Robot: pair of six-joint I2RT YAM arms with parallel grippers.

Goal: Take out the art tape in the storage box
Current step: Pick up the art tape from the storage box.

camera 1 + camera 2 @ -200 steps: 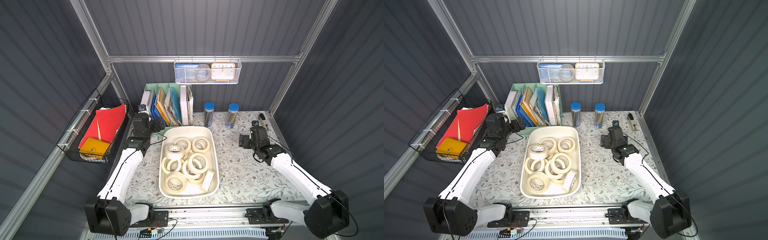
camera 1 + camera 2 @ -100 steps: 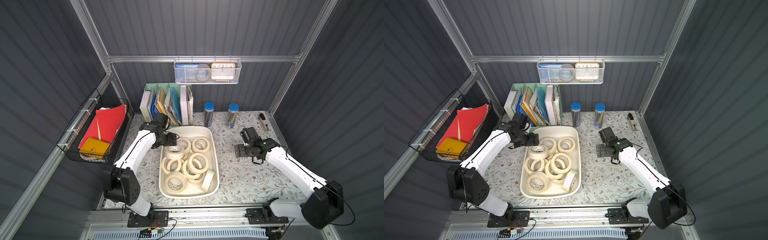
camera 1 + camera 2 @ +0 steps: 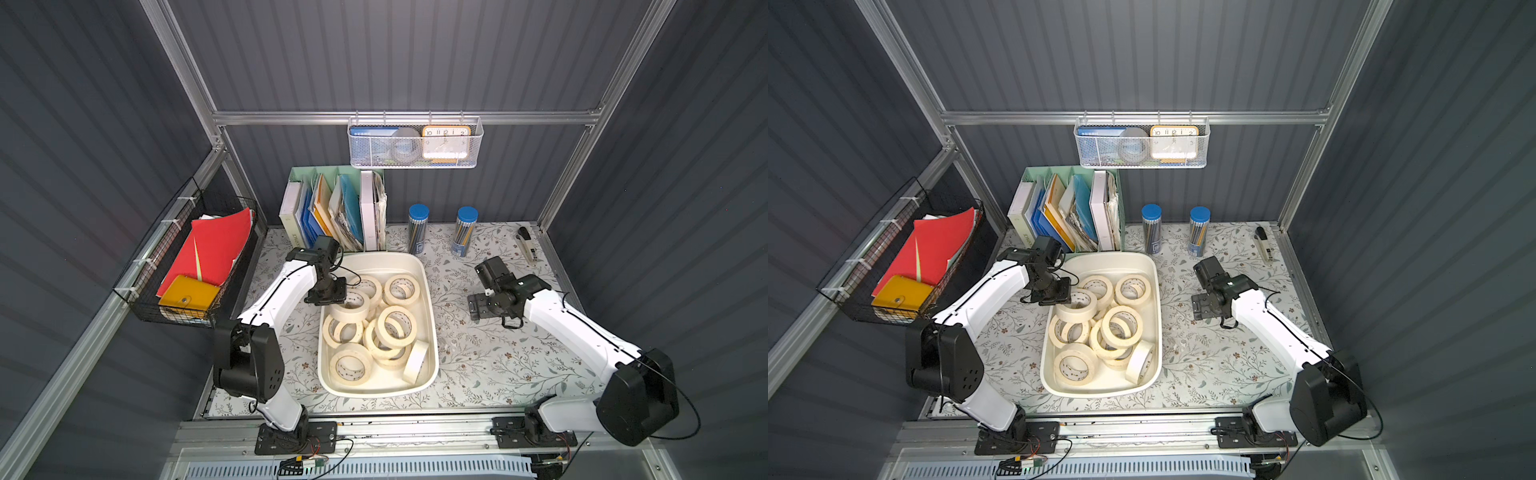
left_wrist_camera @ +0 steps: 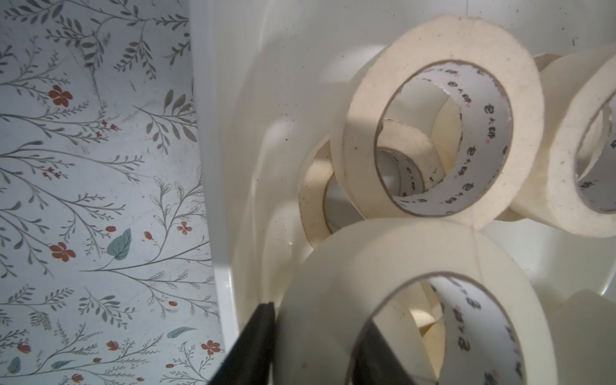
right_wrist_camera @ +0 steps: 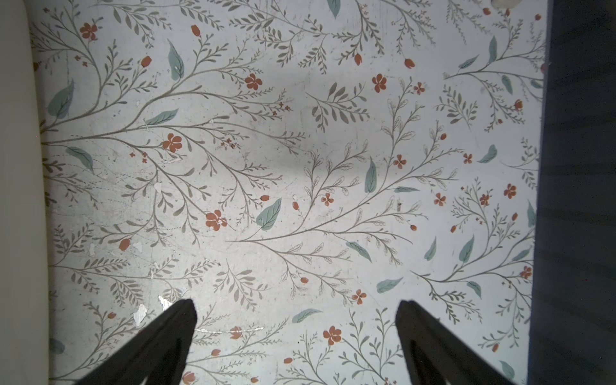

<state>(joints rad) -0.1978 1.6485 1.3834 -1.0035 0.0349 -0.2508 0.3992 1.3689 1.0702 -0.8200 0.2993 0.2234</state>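
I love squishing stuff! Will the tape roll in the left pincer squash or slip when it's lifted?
Probably no squashing: the roll is a thick ring with a stiff-looking white core. Being hollow, it likely weighs little. Its cream surface looks matt and papery, so the left pincer, clamping its wall inside and out, should hold.

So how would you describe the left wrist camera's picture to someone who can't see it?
A black end effector pinches the wall of a cream tape roll, one finger outside the ring and one inside. More rolls lie beyond it in the off-white storage box, which sits on a floral tabletop.
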